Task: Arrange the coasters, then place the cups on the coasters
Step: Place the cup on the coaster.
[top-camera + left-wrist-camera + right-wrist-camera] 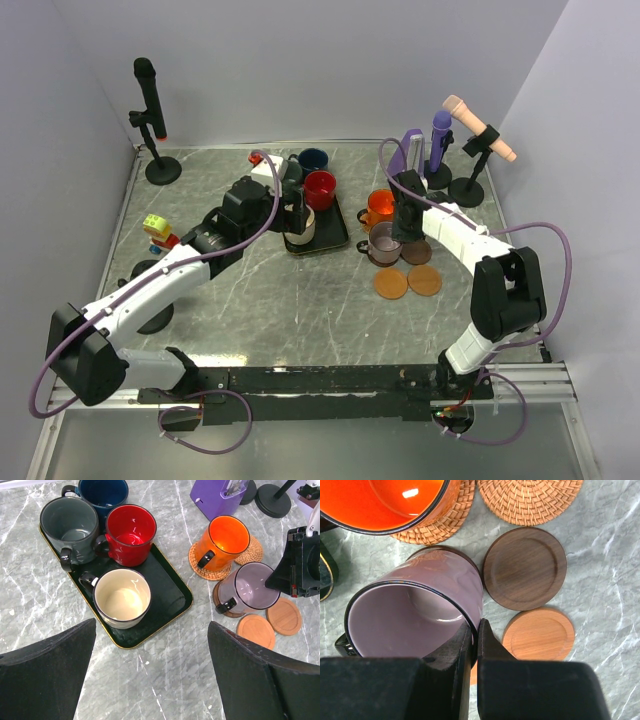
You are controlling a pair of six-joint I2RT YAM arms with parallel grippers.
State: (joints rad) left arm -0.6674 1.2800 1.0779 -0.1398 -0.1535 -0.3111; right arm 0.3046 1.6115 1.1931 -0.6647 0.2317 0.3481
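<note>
My right gripper point(475, 632) is shut on the rim of the mauve-grey cup point(420, 610), one finger inside and one outside. The edge of a dark brown coaster point(223, 611) shows under this cup. The orange cup point(227, 537) stands on a woven coaster point(210, 571), with a second woven coaster point(530, 500) bare beside it. Nearby lie a bare dark brown coaster point(525, 567) and two smooth tan coasters point(255, 630) point(284, 616). My left gripper point(152, 680) hangs open above the table near the cream cup point(122, 597). The cream, red point(131, 532) and dark grey-green point(70, 527) cups sit on the tray; the navy cup point(102, 492) is at its far end.
The black tray point(170, 595) has a gold rim and lies at the middle back. A purple block point(220, 497) and microphone stands point(470, 185) point(160, 165) are along the back edge. A small toy figure point(158, 232) stands at the left.
</note>
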